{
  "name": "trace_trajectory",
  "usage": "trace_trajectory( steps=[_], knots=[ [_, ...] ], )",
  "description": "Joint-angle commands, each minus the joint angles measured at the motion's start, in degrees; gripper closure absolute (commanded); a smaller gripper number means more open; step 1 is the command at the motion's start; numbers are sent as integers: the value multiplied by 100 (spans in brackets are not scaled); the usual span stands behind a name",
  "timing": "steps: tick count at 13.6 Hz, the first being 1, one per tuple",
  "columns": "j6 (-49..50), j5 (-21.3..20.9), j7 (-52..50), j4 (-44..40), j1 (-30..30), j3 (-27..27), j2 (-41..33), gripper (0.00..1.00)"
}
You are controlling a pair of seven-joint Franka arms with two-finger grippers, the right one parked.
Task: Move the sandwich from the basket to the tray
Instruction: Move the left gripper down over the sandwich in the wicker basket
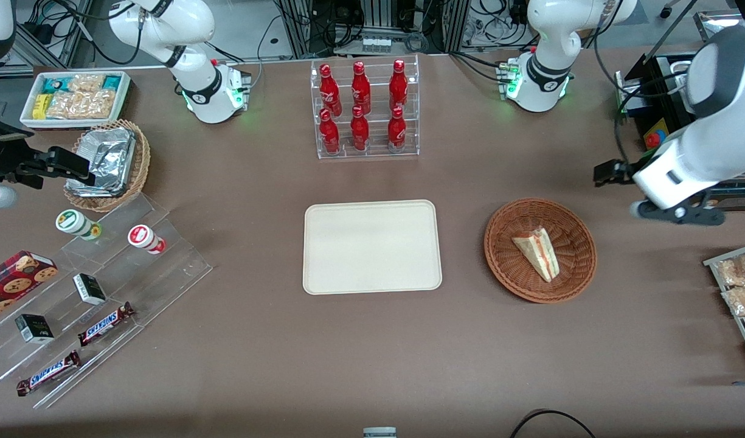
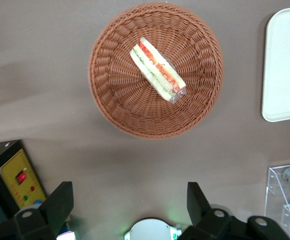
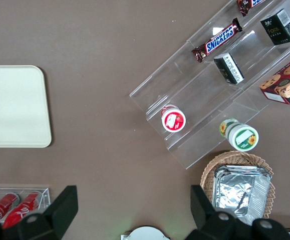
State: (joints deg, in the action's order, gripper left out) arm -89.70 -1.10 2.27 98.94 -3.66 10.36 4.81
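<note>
Jaws of the gripper (image 2: 128,205) spread wide above the table beside the woven wicker basket (image 2: 109,95) cradling the triangular sandwich (image 2: 157,70).

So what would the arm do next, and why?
Probably lower its hand over the sandwich. The hand is open, holds nothing, and hangs above the table beside the basket, farther from the front camera than it. The sandwich lies in the basket untouched, and the tray has nothing on it, so reaching down to grasp seems the sensible first step.
</note>
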Motion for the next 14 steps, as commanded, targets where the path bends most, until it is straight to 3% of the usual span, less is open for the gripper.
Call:
trace_trajectory(
  steps=[1,4,10,14],
  knots=[
    [-835,4,-523,887,251,-7,-174,0],
    [-1522,4,-1077,1425,427,-16,-165,0],
    [-3270,4,-3713,2435,533,-16,46,0],
    [-4010,4,-4744,2516,594,-16,598,0]
  ],
)
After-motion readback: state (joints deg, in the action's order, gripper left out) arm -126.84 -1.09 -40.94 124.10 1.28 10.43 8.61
